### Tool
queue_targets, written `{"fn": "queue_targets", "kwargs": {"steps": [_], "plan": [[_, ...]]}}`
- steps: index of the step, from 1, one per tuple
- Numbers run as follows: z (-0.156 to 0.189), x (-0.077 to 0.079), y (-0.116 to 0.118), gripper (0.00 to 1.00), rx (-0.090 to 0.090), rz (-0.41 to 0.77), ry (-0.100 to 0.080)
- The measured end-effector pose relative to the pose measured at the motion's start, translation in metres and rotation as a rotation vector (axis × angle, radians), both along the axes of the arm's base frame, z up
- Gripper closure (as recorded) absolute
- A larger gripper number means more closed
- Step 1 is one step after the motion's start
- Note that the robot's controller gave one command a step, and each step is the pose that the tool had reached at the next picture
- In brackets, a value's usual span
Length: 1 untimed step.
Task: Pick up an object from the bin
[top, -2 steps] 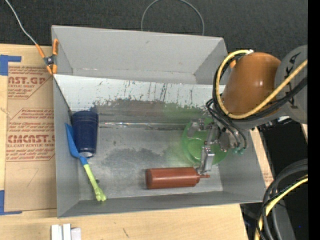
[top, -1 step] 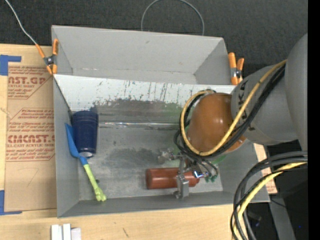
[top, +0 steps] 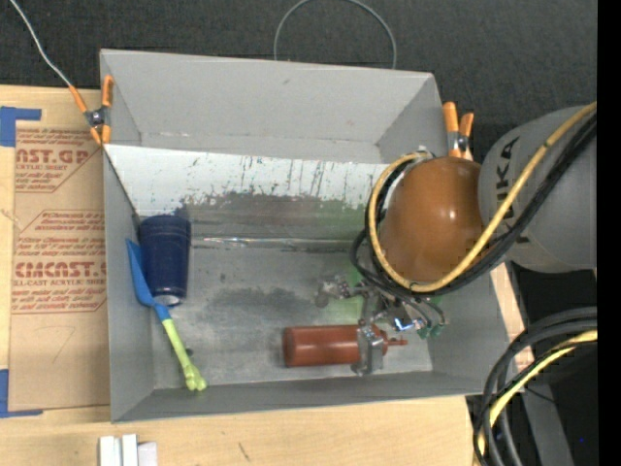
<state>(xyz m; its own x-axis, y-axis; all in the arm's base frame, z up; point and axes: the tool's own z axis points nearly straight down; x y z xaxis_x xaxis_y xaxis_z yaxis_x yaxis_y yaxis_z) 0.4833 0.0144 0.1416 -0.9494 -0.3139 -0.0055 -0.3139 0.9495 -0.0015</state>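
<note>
My gripper (top: 351, 319) hangs low in the bin's front right part, under the orange dome on the wrist. It looks open: one fingertip (top: 336, 288) stands toward the bin's middle and the other (top: 367, 353) sits near the front wall. A reddish-brown oblong block (top: 318, 347) lies flat along the front of the bin floor. The nearer fingertip lies across it near its right end. Nothing shows between the fingers.
A dark blue cup (top: 164, 254) lies on its side at the left wall. Beside it a blue-headed scraper with a yellow-green handle (top: 178, 348) runs toward the front left corner. The arm covers the bin's right side.
</note>
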Motion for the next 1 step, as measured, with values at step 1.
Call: {"fn": "queue_targets", "kwargs": {"steps": [1], "plan": [[-0.0422, -0.0016, 0.0071, 0.00, 0.002, -0.094, 0.008]]}}
